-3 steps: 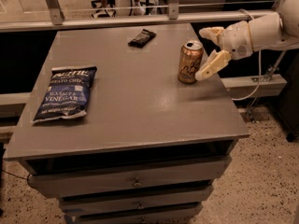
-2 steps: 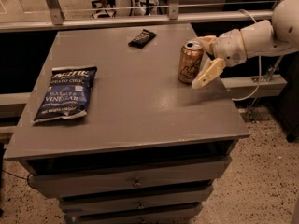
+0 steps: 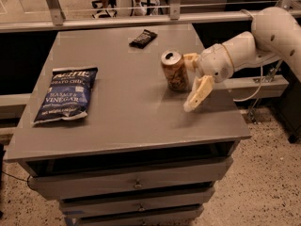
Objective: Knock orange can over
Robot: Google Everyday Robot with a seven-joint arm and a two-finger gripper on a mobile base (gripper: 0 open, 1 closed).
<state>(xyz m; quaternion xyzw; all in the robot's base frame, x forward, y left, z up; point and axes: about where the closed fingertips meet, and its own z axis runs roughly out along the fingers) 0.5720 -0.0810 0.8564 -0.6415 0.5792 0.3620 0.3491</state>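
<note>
The orange can [image 3: 175, 71], golden-orange with a silver top and white lettering, stands on the grey table [image 3: 127, 121] right of centre and leans to the left. My gripper [image 3: 193, 77] is at the can's right side, touching it. Its fingers are spread open: the near finger [image 3: 198, 93] points down toward the table and the far finger [image 3: 190, 59] sits behind the can's upper right edge. The white arm [image 3: 263, 36] reaches in from the right. Nothing is held.
A blue chip bag [image 3: 66, 94] lies flat on the table's left side. A small black object [image 3: 143, 38] lies near the back edge. A metal rail [image 3: 117, 20] runs behind the table. Drawers [image 3: 136, 182] are below the front edge.
The gripper has moved left against the can. The can has shifted left and now leans left instead of standing upright.
</note>
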